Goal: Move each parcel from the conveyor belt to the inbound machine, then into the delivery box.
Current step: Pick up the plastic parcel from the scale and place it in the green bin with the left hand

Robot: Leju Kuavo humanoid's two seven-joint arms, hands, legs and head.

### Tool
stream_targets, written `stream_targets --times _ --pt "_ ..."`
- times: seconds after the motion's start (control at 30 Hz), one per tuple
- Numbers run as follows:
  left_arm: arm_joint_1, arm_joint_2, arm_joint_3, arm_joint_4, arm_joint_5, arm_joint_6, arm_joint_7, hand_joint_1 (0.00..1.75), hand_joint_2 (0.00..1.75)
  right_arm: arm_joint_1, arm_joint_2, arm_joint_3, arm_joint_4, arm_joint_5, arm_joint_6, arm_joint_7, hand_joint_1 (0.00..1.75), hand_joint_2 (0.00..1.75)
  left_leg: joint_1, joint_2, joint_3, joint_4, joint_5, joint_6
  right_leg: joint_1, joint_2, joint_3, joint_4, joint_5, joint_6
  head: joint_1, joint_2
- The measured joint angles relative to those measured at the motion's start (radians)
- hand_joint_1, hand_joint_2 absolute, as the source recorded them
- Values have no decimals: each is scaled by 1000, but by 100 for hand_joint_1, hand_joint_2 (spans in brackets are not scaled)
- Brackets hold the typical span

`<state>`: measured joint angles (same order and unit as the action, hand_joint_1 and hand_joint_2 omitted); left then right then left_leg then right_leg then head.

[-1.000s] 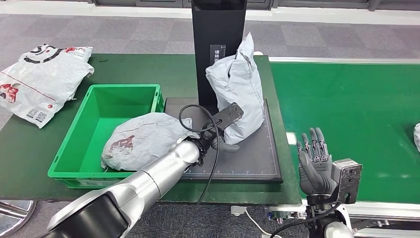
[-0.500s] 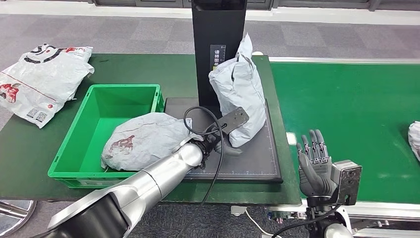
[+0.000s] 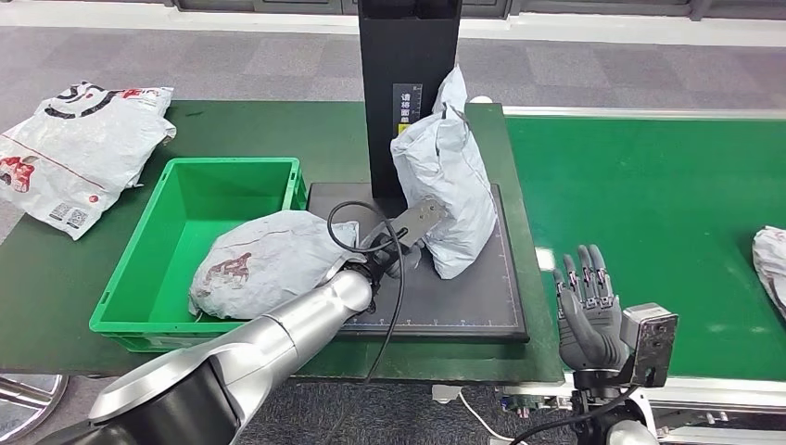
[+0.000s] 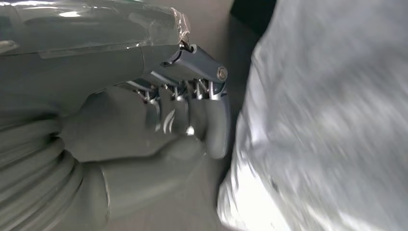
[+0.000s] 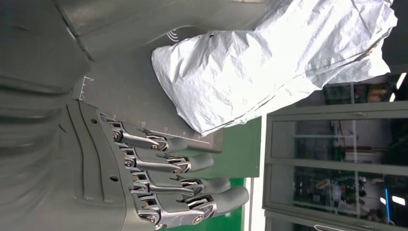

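From the head view, the grey parcel (image 3: 448,181) stands on the inbound machine (image 3: 463,297); its black post carries unreadable writing. In my left wrist view, my left hand (image 4: 187,120) is clenched beside it, holding nothing. In my right wrist view, my right hand (image 5: 163,178) is released.

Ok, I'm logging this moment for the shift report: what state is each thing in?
Grey parcel: upright on the inbound machine, leaning on its black column.
Left hand: at the parcel's base, grasp unclear.
Right hand: open, holding nothing.
Delivery box: holds one crumpled parcel.
Conveyor belt: another parcel at the picture's right edge.
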<state>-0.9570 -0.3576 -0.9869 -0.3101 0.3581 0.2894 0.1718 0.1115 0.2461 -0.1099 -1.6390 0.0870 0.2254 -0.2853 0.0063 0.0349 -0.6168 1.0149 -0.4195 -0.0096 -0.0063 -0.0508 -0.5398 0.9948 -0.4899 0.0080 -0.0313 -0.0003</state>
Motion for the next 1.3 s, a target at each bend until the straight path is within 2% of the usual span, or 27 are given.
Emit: stream_targets --times 0.53,0.57,0.67,0.77,0.83,0.9,1.03,1.13,1.23,1.3 --pt "-20 29 0 55 -22 38 -19 175 175 -42 -7 1 54 -5 13 -11 0 175 0 0 0 0 0 0 0 0 0 0 0 0 0 0" --pt "-21 30 0 55 -29 41 -19 136 175 -42 -8 1 55 -7 12 -12 0 175 0 0 0 0 0 0 0 0 0 0 0 0 0 0" --pt "-21 33 -3 56 -86 83 -20 5 175 -39 -10 1 55 -9 10 -13 0 175 0 0 0 0 0 0 0 0 0 0 0 0 0 0" --pt "-31 37 -55 60 -308 245 12 0 175 -25 -10 1 54 -9 10 -16 0 175 0 0 0 0 0 0 0 0 -1 0 0 0 0 0" --pt "-54 38 -151 63 -583 353 102 0 175 -12 -10 0 53 -8 11 -25 0 175 0 0 0 0 0 0 0 -1 -1 0 0 0 0 0" --pt "-77 34 -260 61 -839 388 207 0 175 -8 -10 -1 57 -6 14 -38 0 175 0 -1 0 0 0 0 0 -2 0 0 0 0 0 0" --pt "-86 27 -387 35 -1062 358 307 0 175 -9 -10 -6 70 -3 15 -52 0 175 -1 1 -1 0 0 0 -1 1 -1 0 0 0 0 0" --pt "-71 39 -426 -18 -1361 242 325 0 175 -11 -10 -13 82 -4 16 -66 0 175 -1 0 0 0 0 1 -1 0 -1 0 0 0 0 0" --pt "2 76 -410 -140 -1748 91 243 0 175 -4 -10 -37 85 -6 24 -84 0 175 -1 0 0 0 0 1 -1 -1 0 0 0 0 0 0" --pt "58 98 -387 -207 -1874 59 170 0 175 12 -9 -63 75 -8 38 -89 0 175 -1 0 -1 0 0 0 -1 0 -1 0 0 0 0 0"
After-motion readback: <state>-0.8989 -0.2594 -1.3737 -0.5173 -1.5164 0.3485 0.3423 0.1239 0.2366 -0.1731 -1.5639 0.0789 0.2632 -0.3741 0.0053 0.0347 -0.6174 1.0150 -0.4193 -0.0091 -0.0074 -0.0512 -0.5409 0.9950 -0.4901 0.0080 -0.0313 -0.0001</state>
